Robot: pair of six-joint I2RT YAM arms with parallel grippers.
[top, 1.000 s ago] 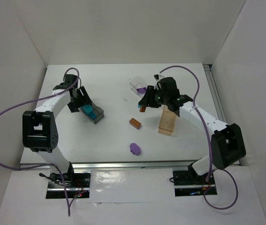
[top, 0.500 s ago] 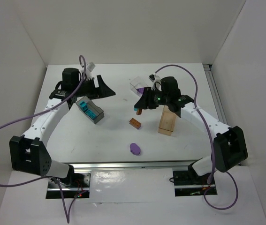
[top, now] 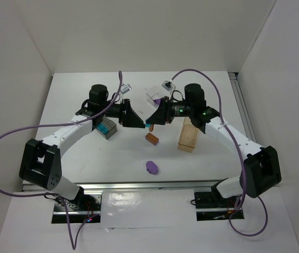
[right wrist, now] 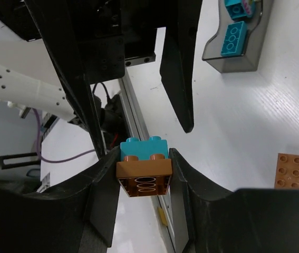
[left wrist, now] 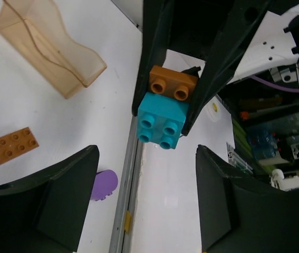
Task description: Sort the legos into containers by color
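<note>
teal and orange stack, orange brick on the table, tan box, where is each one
teal and orange stack (left wrist: 165, 107), left wrist view, where the two bricks meet.
orange brick (top: 151, 138) on the table, top view, middle of its studded top.
tan box (top: 186, 148), top view, its near end wall.

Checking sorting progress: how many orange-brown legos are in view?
2. One long orange-brown brick sits stuck on a purple brick on the table left of the tan container; one long orange-brown brick, stuck to a teal brick, is clamped in the right gripper. Others may be hidden.

White table (top: 112, 158) enclosed by plain white walls (top: 149, 31).
</note>
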